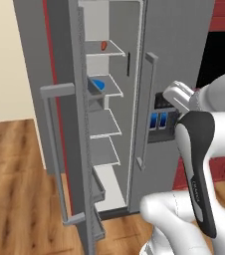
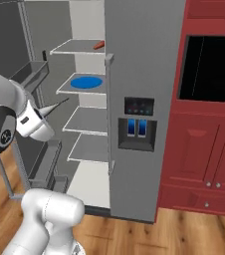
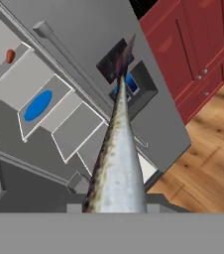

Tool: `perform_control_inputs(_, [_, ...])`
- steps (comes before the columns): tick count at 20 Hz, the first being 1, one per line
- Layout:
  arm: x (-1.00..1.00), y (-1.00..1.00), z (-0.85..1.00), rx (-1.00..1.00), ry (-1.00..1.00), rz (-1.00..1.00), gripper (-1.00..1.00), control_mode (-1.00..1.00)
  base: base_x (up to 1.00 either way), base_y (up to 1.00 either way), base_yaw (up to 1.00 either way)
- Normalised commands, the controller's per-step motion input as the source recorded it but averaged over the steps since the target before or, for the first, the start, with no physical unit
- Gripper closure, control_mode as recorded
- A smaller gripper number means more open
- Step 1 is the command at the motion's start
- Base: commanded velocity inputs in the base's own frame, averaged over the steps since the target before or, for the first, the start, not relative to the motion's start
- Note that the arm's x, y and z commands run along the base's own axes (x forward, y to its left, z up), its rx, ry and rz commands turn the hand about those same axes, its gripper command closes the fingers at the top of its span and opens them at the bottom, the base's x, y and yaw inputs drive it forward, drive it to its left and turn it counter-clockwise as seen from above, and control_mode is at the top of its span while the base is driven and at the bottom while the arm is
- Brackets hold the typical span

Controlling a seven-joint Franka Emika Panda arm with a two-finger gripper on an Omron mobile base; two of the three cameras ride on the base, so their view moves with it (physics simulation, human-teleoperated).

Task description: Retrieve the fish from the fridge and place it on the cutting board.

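- The jaws are clamping the fish (image 3: 118,163) near its thick end; in the hand view its long, silvery, speckled body is stretching away from the camera toward the fridge (image 3: 84,34).
- The fish is already out of the fridge, hanging in the air in front of the open compartment; in the right base view its thin tail tip is poking out from the hand (image 2: 55,108).
- The left door (image 1: 55,129) is standing open, with a blue plate (image 2: 86,82) and a small orange item (image 2: 99,45) lying on the shelves.
- The step in hand looks like carrying the fish off to the cutting board.
- Doing it well probably means keeping the grip firm, since the long body is levering on the jaws.
- The swing should be sweeping the tail clear of the open door and shelf edges.
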Motion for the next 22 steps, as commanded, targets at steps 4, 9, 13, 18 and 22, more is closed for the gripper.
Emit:
perform_control_inputs(4, [0.00,0.00,0.00,0.00,0.00,0.00,1.00,1.00,-0.99,-0.41,-0.31])
perform_control_inputs(9, [0.00,0.00,0.00,0.00,0.00,0.00,1.00,1.00,-1.00,-0.06,0.17])
perform_control_inputs(13, [0.00,0.00,0.00,0.00,0.00,0.00,1.00,1.00,-1.00,0.00,0.65])
perform_control_inputs(18, [0.00,0.00,0.00,0.00,0.00,0.00,1.00,1.00,-1.00,-0.07,0.59])
perform_control_inputs(22, [0.00,0.00,0.00,0.00,0.00,0.00,1.00,1.00,-1.00,-0.66,0.16])
